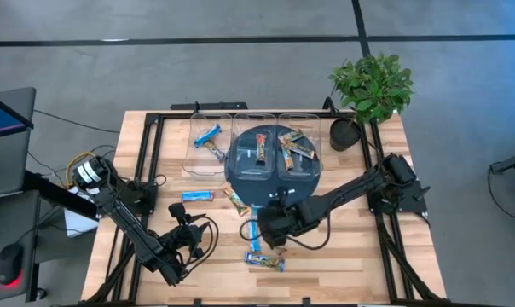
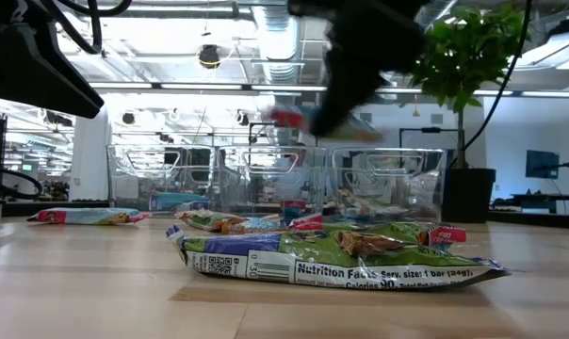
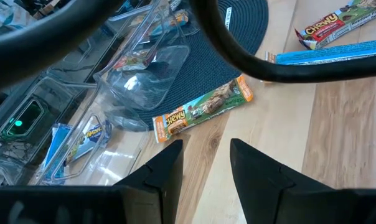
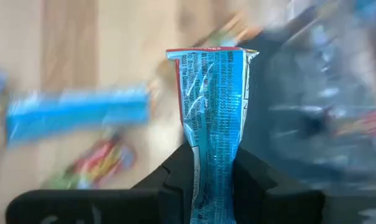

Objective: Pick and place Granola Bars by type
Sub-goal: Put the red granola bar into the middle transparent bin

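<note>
My right gripper (image 1: 270,224) (image 4: 216,168) is above the middle of the table, near the dark round mat, shut on a bright blue granola bar (image 4: 213,93). In the low view it hangs well above the wood, the bar (image 2: 294,119) sticking out sideways. My left gripper (image 1: 189,217) (image 3: 206,162) waits open over bare wood at the left. Loose bars lie flat on the table: blue (image 1: 198,195), orange-green (image 1: 234,199) (image 3: 203,109), green-wrapped (image 1: 266,262) (image 2: 341,259). Three clear bins (image 1: 256,145) hold sorted bars. My right gripper pinches the blue bar between its two fingers near its middle (image 4: 214,158). Part of the bar juts out forward past the fingertips, and its crimped far end (image 4: 211,55) is free. The bar is lifted clear of the table and lies roughly level.
A potted plant (image 1: 370,89) stands at the far right corner. The bins sit along the far side, partly on the round mat (image 1: 270,183). Black rails (image 1: 147,183) run along both sides of the table. Bare wood lies at the near right.
</note>
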`<action>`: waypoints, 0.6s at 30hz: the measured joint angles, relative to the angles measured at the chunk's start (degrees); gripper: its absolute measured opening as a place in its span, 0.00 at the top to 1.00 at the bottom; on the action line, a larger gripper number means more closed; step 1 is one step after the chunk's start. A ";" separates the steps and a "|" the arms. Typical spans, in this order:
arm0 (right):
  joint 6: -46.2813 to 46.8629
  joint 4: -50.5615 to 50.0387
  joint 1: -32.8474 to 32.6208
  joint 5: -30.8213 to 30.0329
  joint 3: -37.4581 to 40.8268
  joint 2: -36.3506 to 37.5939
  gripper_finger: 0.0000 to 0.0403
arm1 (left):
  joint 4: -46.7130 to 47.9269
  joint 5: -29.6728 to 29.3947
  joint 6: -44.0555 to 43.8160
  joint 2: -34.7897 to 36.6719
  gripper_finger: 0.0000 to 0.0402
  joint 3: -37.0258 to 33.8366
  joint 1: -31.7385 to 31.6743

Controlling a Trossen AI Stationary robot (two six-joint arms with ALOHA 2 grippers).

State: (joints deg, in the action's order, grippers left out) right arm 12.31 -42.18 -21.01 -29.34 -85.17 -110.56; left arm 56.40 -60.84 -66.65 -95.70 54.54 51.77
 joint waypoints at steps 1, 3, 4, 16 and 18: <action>-0.16 0.13 0.48 -1.81 -1.26 0.00 0.83 | -0.02 0.01 0.00 0.00 0.68 0.00 0.00; -0.02 0.64 1.73 -6.22 -3.71 0.02 0.83 | -0.02 0.01 0.00 0.00 0.68 0.00 0.00; 0.32 0.65 2.54 -8.30 -4.78 0.08 0.83 | -0.07 0.01 0.00 0.00 0.68 0.00 0.00; 2.74 5.89 20.63 -0.52 -9.74 0.11 0.83 | -0.47 0.29 0.00 0.00 0.68 0.00 0.00; 2.77 6.91 23.81 2.37 -9.77 -0.03 0.83 | -0.49 0.28 0.02 0.00 0.68 0.00 0.00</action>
State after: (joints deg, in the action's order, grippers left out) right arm 15.07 -35.27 2.80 -26.97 -94.94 -110.60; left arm 55.90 -60.56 -66.63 -95.70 54.54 51.77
